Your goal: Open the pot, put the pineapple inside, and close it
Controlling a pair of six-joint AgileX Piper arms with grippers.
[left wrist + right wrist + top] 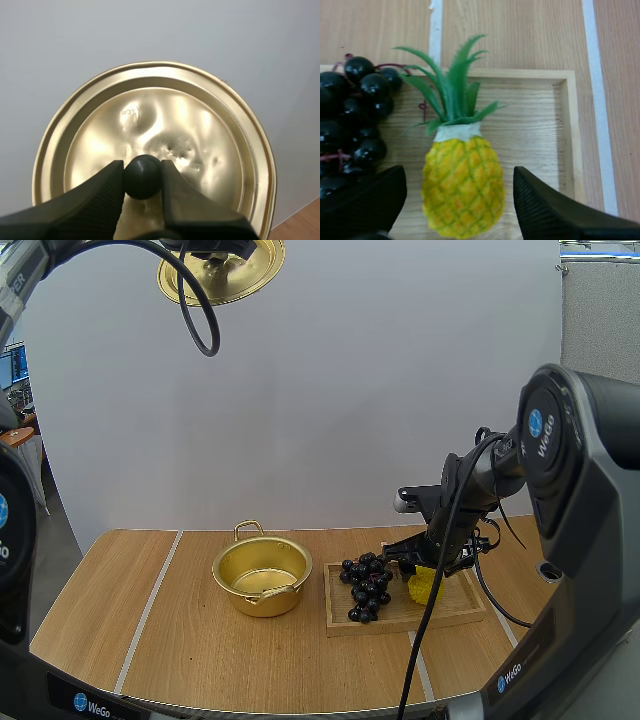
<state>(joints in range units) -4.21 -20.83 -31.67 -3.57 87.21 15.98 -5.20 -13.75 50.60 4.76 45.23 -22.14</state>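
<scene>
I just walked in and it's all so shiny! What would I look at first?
Probably the gold lid, pinched in the left gripper high above the table. Next comes the yellow pineapple, lying on the tray beside the grapes, with the right gripper open on either side of it. The open pot stands on the table left of the tray.

**Table and Its Load**

A wooden table (200,650) crossed by pale stripes is seen. A gold pot (262,598), uncovered, is set upon it. A wooden tray (400,624) is laid just beside the pot, to its right in the high view, not touching it.
</scene>
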